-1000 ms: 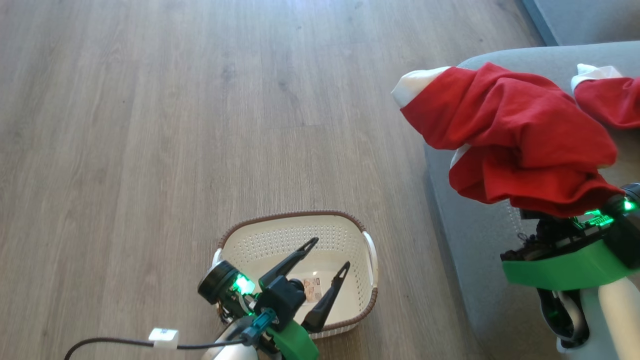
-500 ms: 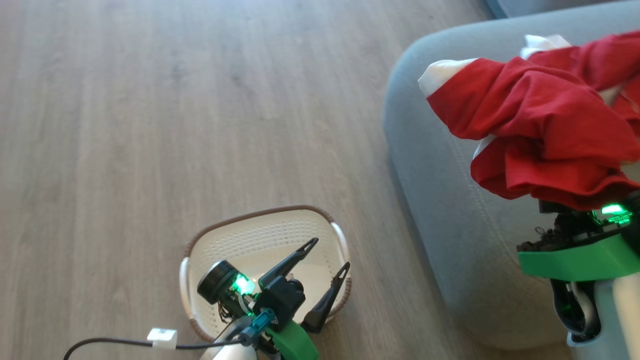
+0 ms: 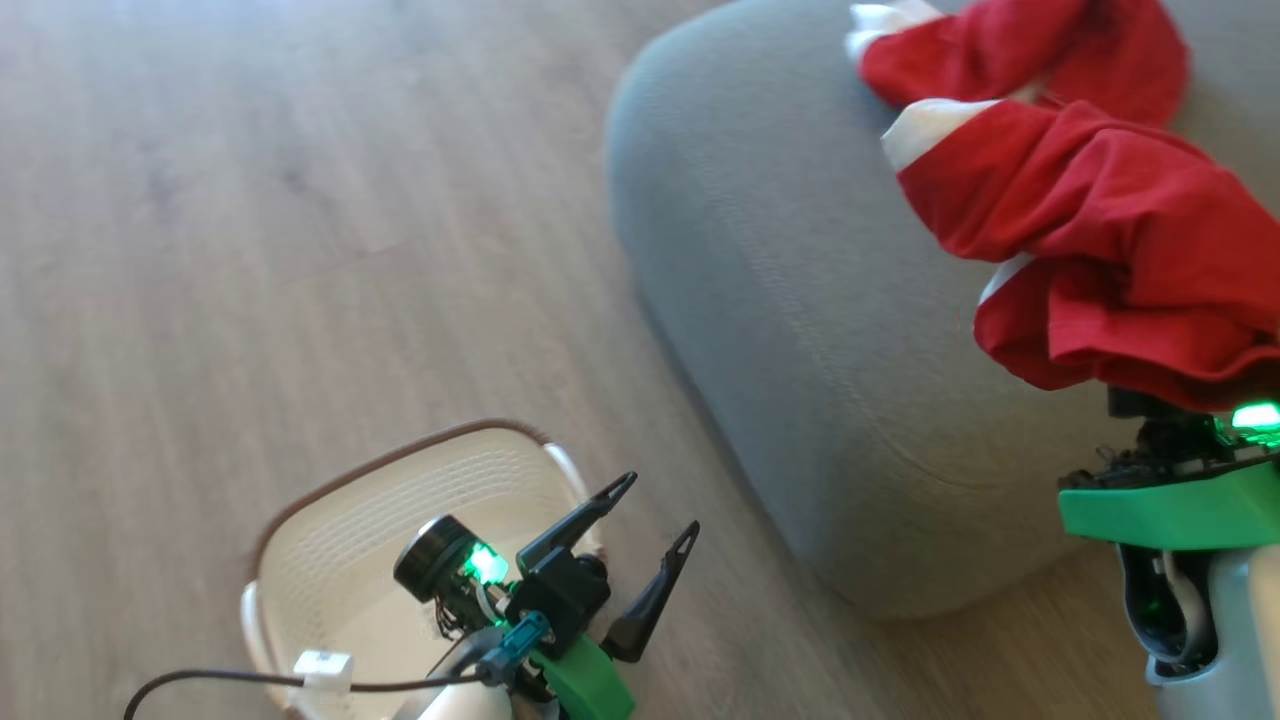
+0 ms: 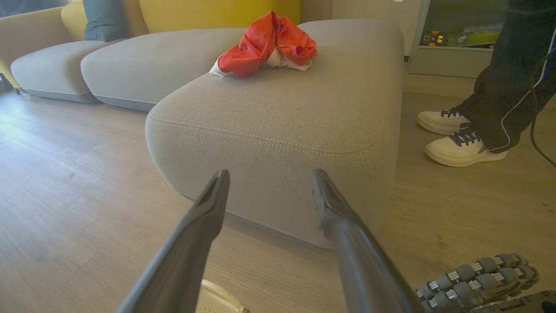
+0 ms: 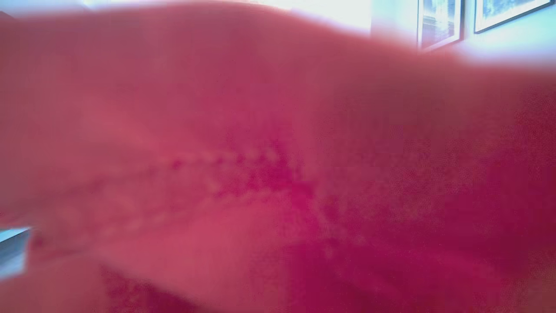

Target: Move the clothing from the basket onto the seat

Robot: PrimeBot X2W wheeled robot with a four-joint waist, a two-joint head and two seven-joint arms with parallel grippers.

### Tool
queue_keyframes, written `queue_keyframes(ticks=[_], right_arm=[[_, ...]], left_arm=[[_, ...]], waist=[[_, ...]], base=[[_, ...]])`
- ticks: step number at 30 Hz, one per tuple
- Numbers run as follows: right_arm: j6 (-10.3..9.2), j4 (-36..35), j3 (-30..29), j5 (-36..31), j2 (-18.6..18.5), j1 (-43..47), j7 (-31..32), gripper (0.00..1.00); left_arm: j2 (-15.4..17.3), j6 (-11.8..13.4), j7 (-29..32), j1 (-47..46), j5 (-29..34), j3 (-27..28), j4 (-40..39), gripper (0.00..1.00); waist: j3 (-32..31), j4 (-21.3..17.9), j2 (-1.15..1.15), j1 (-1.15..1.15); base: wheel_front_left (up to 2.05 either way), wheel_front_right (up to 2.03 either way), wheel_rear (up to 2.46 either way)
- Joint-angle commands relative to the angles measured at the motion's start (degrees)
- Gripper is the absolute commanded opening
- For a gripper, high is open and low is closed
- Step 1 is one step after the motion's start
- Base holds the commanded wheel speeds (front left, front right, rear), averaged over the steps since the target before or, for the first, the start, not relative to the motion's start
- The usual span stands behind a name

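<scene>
Since the head view has swung toward the sofa over the last second, the grey sofa seat (image 3: 800,300) now lies nearer its middle and the basket (image 3: 400,447) lower left; this is the camera's shift, not goods moved.

Item 1, red garment (image 3: 1110,270), white trim: bunched over the right gripper (image 3: 1160,440), whose fingers are buried in the cloth and closed on it; carried over the seat's near corner; whether it touches the cushion cannot be told; seen close and blurred from the right wrist.

Item 2, second garment (image 4: 267,45), red and white: lying crumpled on the seat top; already delivered.

Item 3, basket: on the wooden floor (image 3: 250,200), near the seat; its visible interior shows no red.

Item 4, left gripper (image 3: 659,503): fingers spread wide, empty, by the basket's right edge, pointed at the sofa.

Item 5, person's shoes (image 4: 464,148): on the floor past the sofa's end.

Judgement: last piece of clothing nearly placed; what remains is lowering it and letting go over the cushion.
</scene>
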Motion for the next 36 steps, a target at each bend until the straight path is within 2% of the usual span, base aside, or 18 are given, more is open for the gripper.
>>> queue_keyframes(ticks=[1, 6, 14, 24, 29, 36], right_arm=[[-0.01, -1.7, 0.4, -0.4, 0.2, -1.1, -0.4, 0.0], [-0.01, -1.9, -2.1, -0.6, 0.9, -0.3, -0.4, 0.0], [-0.01, -3.9, -6.8, -1.2, 2.7, 2.0, -0.4, 0.0], [-0.01, -3.4, -7.2, -1.5, 2.7, 2.0, -0.4, 0.0], [-0.01, -0.1, -6.1, -1.5, 1.1, 1.0, -0.4, 0.0], [-0.01, 5.4, -2.5, -1.6, -5.4, -6.5, -0.4, 0.0]], left_arm=[[0.1, -0.1, -0.3, -3.0, 0.5, 1.8, -1.6, 1.0], [-0.2, -0.3, -0.3, -3.6, 0.3, 1.1, -1.6, 1.0], [-0.3, -0.9, -0.3, -6.4, -0.2, -1.7, -0.1, 1.0], [0.0, -1.0, -0.3, -6.6, -0.8, -2.0, 0.0, 1.0], [0.3, -1.0, -0.3, -5.4, -0.6, -0.9, -0.3, 1.0], [0.9, -0.5, -0.3, -4.4, 0.3, 0.4, -1.1, 1.0]], waist=[[0.6, -3.6, 0.0, 0.0], [1.0, -7.0, 0.0, 0.0], [2.1, -7.7, 0.0, 0.0], [1.8, -7.5, 0.0, 0.0], [1.4, -7.3, 0.0, 0.0], [3.0, -7.0, 0.0, 0.0]], base=[[0.0, 0.0, 0.0], [0.0, 0.0, 0.0], [0.0, 0.0, 0.0], [0.0, 0.0, 0.0], [0.0, 0.0, 0.0], [0.0, 0.0, 0.0]])
